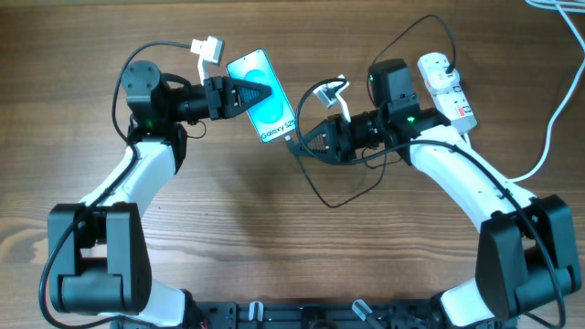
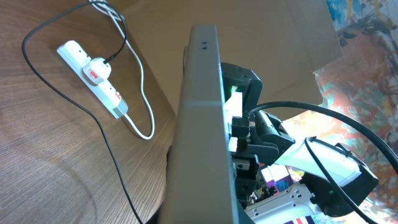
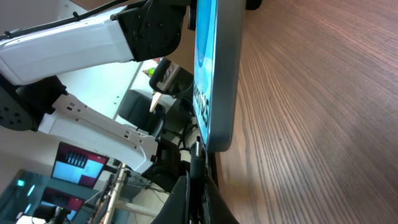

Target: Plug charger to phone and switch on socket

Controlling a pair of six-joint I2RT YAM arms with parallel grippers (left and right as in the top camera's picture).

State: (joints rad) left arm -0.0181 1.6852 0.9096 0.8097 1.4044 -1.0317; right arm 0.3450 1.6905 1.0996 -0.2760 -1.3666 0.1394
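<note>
- Overhead: the left tool (image 1: 253, 94) is closed on the phone (image 1: 265, 108), which is held tilted above the tabletop (image 1: 228, 215) with its teal screen facing up.
- The right tool (image 1: 303, 143) is clamped on the charger (image 1: 294, 143) at its black plug tip, right at the phone's lower end. Whether the tip is seated cannot be told.
- The socket (image 1: 454, 94) lies at the far right behind the right arm, with the charger's white adapter in it and a thick white lead (image 1: 552, 128) trailing off.
- Left wrist: the phone (image 2: 202, 124) appears edge-on. The socket (image 2: 71, 53) lies on the tabletop beyond, with the charger (image 2: 96, 70) plugged in.
- Right wrist: the right tool (image 3: 193, 196) pinches the charger (image 3: 198, 154) just under the end of the phone (image 3: 217, 74).
</note>
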